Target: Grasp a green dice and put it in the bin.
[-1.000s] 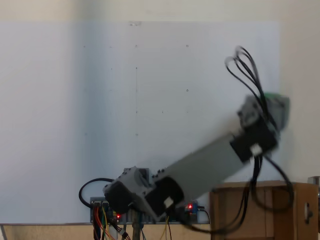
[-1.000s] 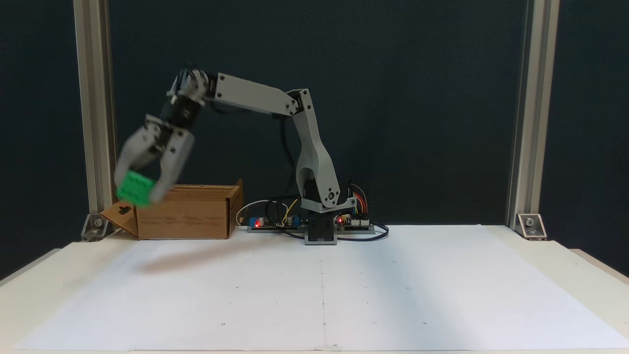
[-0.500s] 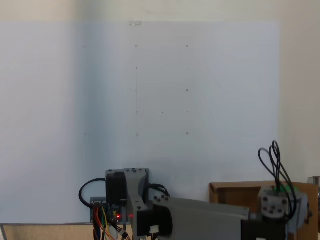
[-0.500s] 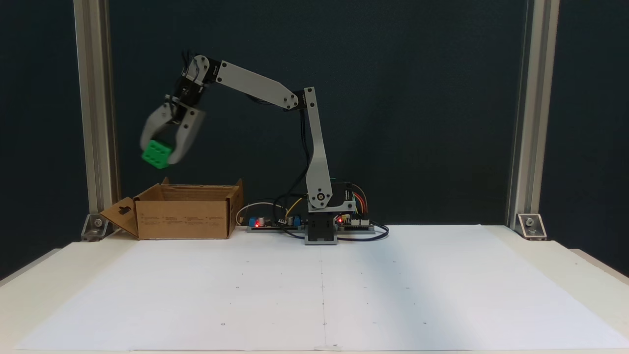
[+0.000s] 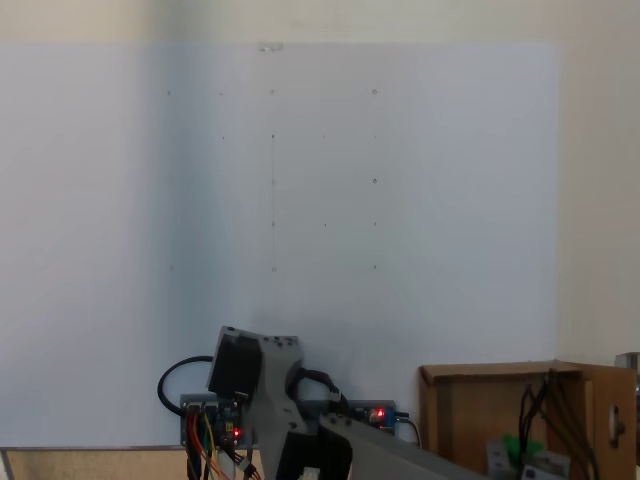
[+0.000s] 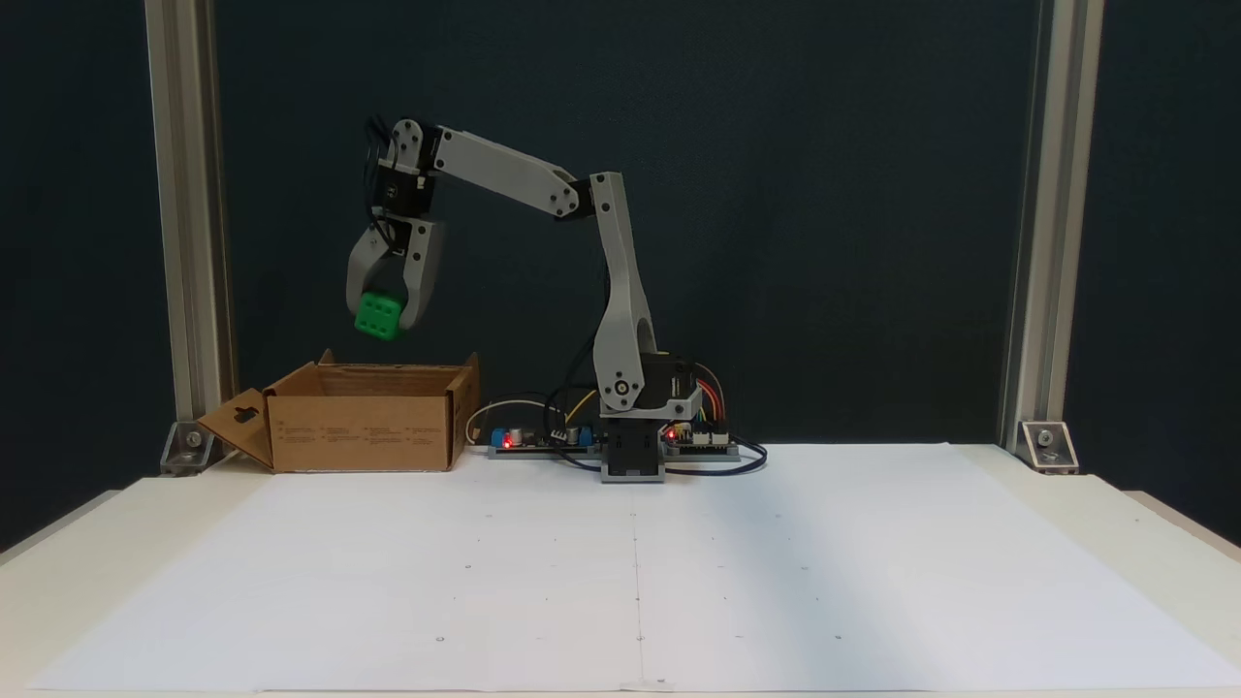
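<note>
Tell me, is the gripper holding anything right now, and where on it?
Yes: the gripper pinches the green dice by two opposite side faces, above the bin.

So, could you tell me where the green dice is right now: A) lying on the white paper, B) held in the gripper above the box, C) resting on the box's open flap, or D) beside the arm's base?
B: the gripper is shut on the green dice, which hangs clear above the open bin.
</note>
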Controlling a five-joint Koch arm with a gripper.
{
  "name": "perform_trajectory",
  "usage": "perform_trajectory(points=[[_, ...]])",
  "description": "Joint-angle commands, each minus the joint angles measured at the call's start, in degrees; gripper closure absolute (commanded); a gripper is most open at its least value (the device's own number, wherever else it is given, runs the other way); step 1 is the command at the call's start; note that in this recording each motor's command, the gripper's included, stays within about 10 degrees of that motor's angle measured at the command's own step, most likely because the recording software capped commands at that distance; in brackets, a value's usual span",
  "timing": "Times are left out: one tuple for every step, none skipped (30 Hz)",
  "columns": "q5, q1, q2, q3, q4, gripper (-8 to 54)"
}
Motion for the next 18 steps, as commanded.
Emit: perform_trajectory(points=[[-4.3,0.5,0.4,-3.8,3.1,33.5],[-4.4,0.5,-0.3,-3.3,3.9,33.5],[-4.3,0.4,-0.4,-2.0,3.9,29.8],[-4.3,0.4,-0.4,-1.2,3.9,21.9],[-4.2,0.4,-0.6,-0.3,3.7,12.9],[-4.2,0.4,-1.3,0.3,3.4,11.6],[-4.0,0.4,-2.3,0.3,3.1,7.8],[-3.8,0.4,-2.4,0.3,2.9,3.5],[-3.7,0.2,-2.4,0.3,2.2,-0.7],[-3.5,0.1,-2.4,0.3,1.1,-2.4],[-3.3,-0.2,-2.4,0.3,-0.3,-1.4],[-2.4,-0.8,-2.4,0.3,-1.8,-0.8],[-1.0,-1.5,-2.4,0.3,-3.6,-0.7],[0.7,-2.8,-2.3,0.3,-5.9,-0.6],[2.5,-4.0,-2.1,0.3,-8.6,-0.6],[4.7,-5.8,-1.4,0.2,-11.6,-0.4],[7.1,-7.9,-0.1,0.1,-14.2,0.2],[9.1,-10.1,1.1,0.1,-16.3,0.4]])
